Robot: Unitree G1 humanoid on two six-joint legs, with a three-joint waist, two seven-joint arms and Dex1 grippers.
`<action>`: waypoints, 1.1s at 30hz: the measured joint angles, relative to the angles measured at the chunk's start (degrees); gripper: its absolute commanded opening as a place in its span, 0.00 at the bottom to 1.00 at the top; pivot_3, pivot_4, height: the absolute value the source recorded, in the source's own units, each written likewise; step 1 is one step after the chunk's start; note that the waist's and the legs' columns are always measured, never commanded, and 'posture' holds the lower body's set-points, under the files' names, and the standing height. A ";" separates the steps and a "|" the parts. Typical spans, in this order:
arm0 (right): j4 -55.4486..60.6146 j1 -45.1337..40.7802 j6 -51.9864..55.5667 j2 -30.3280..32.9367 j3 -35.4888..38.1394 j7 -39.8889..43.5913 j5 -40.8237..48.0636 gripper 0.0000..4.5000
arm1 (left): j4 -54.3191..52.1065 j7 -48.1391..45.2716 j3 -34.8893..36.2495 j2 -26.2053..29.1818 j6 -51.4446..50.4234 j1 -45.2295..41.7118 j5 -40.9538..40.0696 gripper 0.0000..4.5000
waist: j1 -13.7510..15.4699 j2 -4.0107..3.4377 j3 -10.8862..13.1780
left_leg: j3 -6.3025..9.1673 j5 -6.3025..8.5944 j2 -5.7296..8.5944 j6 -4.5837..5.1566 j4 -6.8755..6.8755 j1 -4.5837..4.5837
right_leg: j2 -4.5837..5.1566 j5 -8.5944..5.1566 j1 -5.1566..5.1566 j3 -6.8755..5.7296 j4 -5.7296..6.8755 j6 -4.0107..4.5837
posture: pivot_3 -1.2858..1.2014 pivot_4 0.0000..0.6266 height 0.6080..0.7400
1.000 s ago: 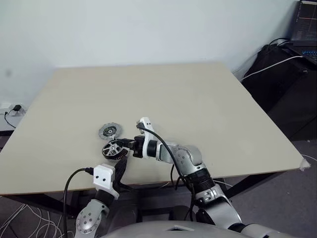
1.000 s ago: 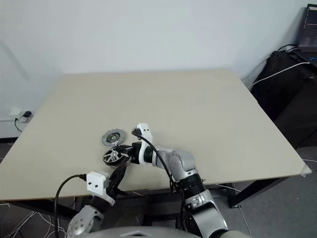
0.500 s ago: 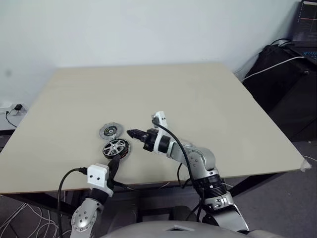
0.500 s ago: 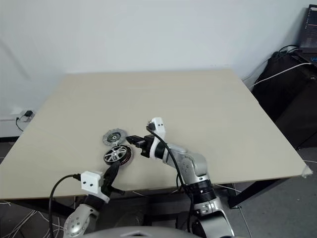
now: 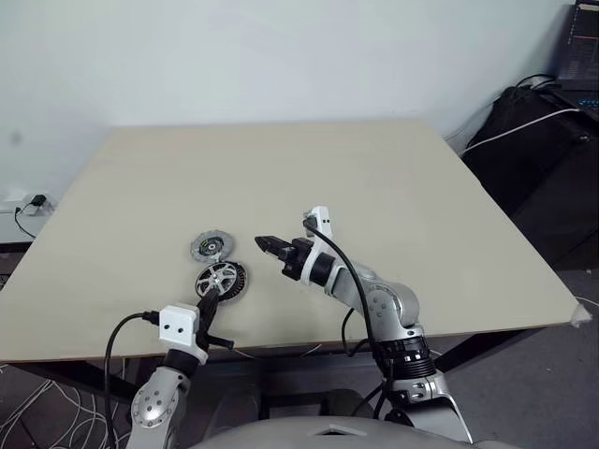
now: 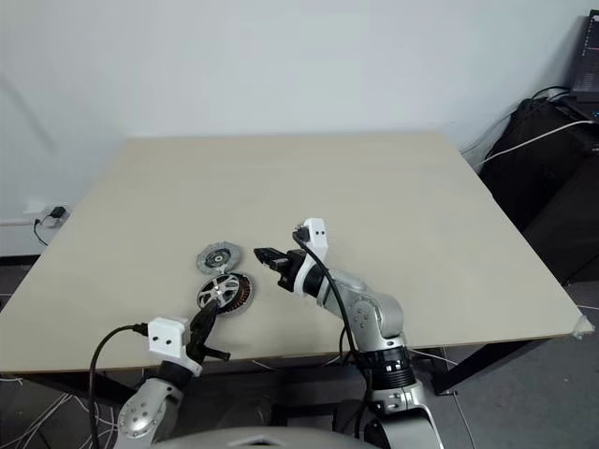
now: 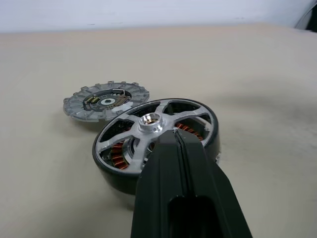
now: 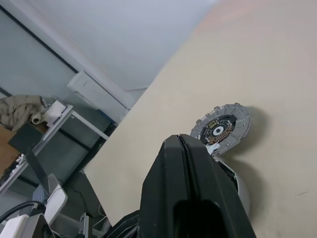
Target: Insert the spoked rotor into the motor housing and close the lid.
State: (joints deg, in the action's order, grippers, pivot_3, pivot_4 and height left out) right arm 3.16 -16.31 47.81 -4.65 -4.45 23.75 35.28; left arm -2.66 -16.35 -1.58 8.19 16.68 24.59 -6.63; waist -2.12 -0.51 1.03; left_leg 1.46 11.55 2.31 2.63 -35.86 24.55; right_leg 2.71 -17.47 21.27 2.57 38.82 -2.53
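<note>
The silver spoked rotor (image 7: 153, 124) rests off-centre on top of the motor housing (image 7: 113, 174), with copper windings showing between its spokes. They lie near the table's front left (image 5: 221, 279). The lid (image 5: 208, 246) lies flat just behind them, dark centre up, also in the wrist views as the lid (image 7: 106, 99) and the lid (image 8: 221, 129). My left gripper (image 5: 210, 297) is shut and empty, its tips over the near side of the rotor. My right gripper (image 5: 262, 242) is shut and empty, hovering to the right of the lid and pointing left.
The beige table (image 5: 374, 187) stretches wide behind and to the right. A black cable (image 5: 332, 257) loops along my right forearm. Dark equipment and cables (image 5: 538, 122) stand off the table's right side.
My right gripper has drawn back from the rotor, moving right and slightly up. My left gripper has moved left, its tips still at the rotor. The rotor stays on the housing.
</note>
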 measured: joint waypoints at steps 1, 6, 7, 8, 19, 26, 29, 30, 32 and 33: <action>0.00 0.00 0.00 -0.04 0.00 0.00 0.02 0.01 | 0.00 0.10 0.01 -0.03 -0.07 -0.19 0.01 0.00 | 0.00 0.00 0.00 | 0.00 0.00 0.00 0.00 0.00 0.00 | 0.00 0.00 0.00 0.00 0.00 0.00 | 0.52 0.00 1.00; 0.00 0.00 0.00 -0.09 -0.01 -0.02 0.09 0.01 | -0.16 0.82 -0.01 -0.15 -1.46 -0.33 0.20 0.00 | 0.00 0.01 0.00 | 0.00 0.00 0.00 0.00 0.00 0.00 | 0.00 0.01 0.00 0.00 0.00 -0.02 | 0.52 0.00 1.00; 0.00 0.00 0.00 -0.09 -0.01 -0.02 0.09 0.01 | -0.43 1.16 -0.03 -0.21 -1.74 -0.26 0.25 0.00 | 0.00 0.01 -0.01 | 0.00 0.00 0.00 0.00 -0.01 0.00 | 0.00 0.01 0.00 0.00 0.00 -0.02 | 0.52 0.00 1.00; 0.00 0.00 0.00 -0.09 0.00 -0.03 0.09 0.01 | -1.01 1.42 -0.02 -0.23 -2.32 -0.23 0.26 0.00 | 0.00 0.01 -0.01 | 0.00 0.00 0.00 0.00 0.00 0.00 | 0.00 0.01 0.00 0.00 0.00 -0.02 | 0.52 0.00 1.00; 0.00 0.00 -0.01 -0.12 0.25 -0.47 0.32 0.01 | -4.72 2.03 -0.06 0.33 -8.82 -0.89 0.45 0.00 | 0.00 0.01 -0.01 | 0.00 0.00 0.00 0.00 0.00 0.00 | 0.00 0.00 0.00 0.00 0.00 0.00 | 0.52 0.00 1.00; 0.00 0.00 -0.05 -0.12 0.35 -0.99 0.64 0.01 | -5.33 0.18 -0.36 1.40 -8.98 -2.37 0.51 0.00 | -0.02 0.01 -0.01 | -0.01 0.00 0.00 0.00 -0.01 0.00 | 0.00 0.00 0.00 0.00 0.00 0.00 | 0.52 0.00 1.00; 0.00 0.00 -0.10 -0.11 0.36 -1.23 0.81 0.01 | -7.16 -1.54 -1.21 2.01 -8.90 -1.02 -0.18 0.00 | -0.04 0.00 -0.01 | -0.01 0.00 0.00 -0.01 0.00 0.00 | 0.01 -0.01 0.00 0.02 -0.02 0.02 | 0.52 0.00 1.00; 0.00 0.00 -0.11 -0.11 0.36 -1.24 0.87 0.01 | -7.70 -1.76 -1.26 2.05 -8.92 -0.30 -0.33 0.00 | -0.06 0.01 -0.01 | -0.01 0.00 0.00 -0.01 0.01 0.00 | 0.00 -0.02 0.01 0.02 -0.02 0.04 | 0.52 0.00 1.00; 0.00 0.00 -0.14 -0.11 0.38 -1.26 0.91 0.01 | -9.07 -1.85 -1.26 2.03 -9.03 1.20 -0.76 0.00 | -0.06 0.00 0.00 | -0.01 0.00 0.00 -0.01 0.02 0.01 | 0.01 -0.04 0.02 0.03 -0.02 0.06 | 0.52 0.00 1.00; 0.00 0.00 -0.15 -0.11 0.40 -1.27 0.91 0.00 | -9.84 -1.83 -1.26 2.00 -9.11 1.96 -0.90 0.04 | -0.06 0.00 0.00 | 0.00 0.00 0.00 -0.01 0.02 0.01 | 0.03 -0.04 0.02 0.03 -0.02 0.08 | 0.52 0.00 1.00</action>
State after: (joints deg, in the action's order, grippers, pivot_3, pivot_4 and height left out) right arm 3.16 -16.31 47.66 -4.76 -4.05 22.49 36.19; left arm -12.50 -18.18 -2.84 10.19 7.57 26.55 -7.53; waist -2.18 -0.51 1.03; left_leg 1.46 11.55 2.31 2.62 -35.84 24.56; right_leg 2.73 -17.52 21.29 2.59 38.80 -2.45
